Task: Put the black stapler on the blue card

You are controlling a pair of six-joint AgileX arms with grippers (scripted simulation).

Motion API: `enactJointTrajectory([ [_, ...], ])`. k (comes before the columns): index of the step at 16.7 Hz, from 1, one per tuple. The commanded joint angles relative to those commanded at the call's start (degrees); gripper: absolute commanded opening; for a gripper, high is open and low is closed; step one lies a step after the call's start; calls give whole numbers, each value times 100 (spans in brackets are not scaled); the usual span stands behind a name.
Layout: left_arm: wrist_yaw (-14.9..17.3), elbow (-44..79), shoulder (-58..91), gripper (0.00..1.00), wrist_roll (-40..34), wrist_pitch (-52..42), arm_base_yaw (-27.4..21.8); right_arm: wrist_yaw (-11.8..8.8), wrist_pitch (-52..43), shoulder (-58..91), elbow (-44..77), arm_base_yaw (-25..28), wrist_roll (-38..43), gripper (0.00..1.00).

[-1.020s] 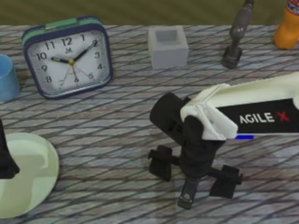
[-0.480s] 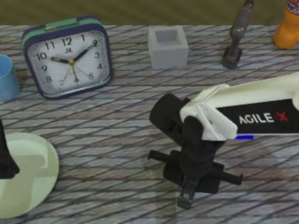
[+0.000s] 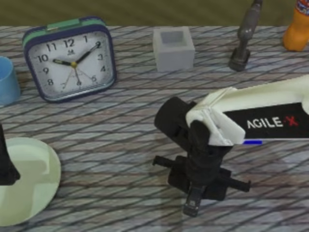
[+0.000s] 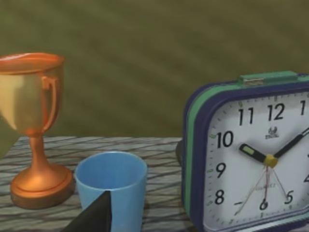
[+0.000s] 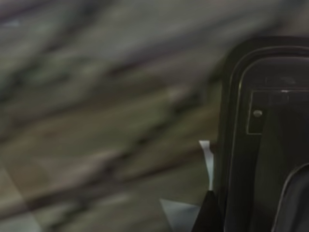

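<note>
Since a second ago the right end effector (image 3: 198, 180) has drawn its fingers in from wide apart and is clamped on the stapler (image 3: 193, 203), low on the counter (image 3: 120, 145) right of middle. Only a sliver of the card (image 3: 252, 142) shows beneath the right arm. Left end effector (image 3: 6, 166) sits parked at the left edge; its fingers can't be made out

Right gripper (image 3: 199, 179) lowered, fingers closed (mid-table), left gripper (image 3: 6, 166) parked.
</note>
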Motion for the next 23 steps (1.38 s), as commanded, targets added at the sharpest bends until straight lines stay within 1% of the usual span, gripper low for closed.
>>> enactJointTrajectory([
  [3,0,0,0,100,0,0,0,-1,-17,-14,13,-8,7,0],
  [5,0,0,0,100,0,0,0,-1,-231,-92,156,9,12,0],
  [11,0,0,0,100,0,0,0,-5,-1687,-672,925,33,4,0],
  [13,0,0,0,100,0,0,0,-6,-1995,-851,1117,34,-13,0],
  [19,0,0,0,100,0,0,0,-9,-2063,-878,1171,1,1,0],
  [21,0,0,0,100,0,0,0,-17,-2191,-750,1368,-111,203,0],
  [23,0,0,0,100,0,0,0,-35,-2442,-505,1804,-353,650,0],
])
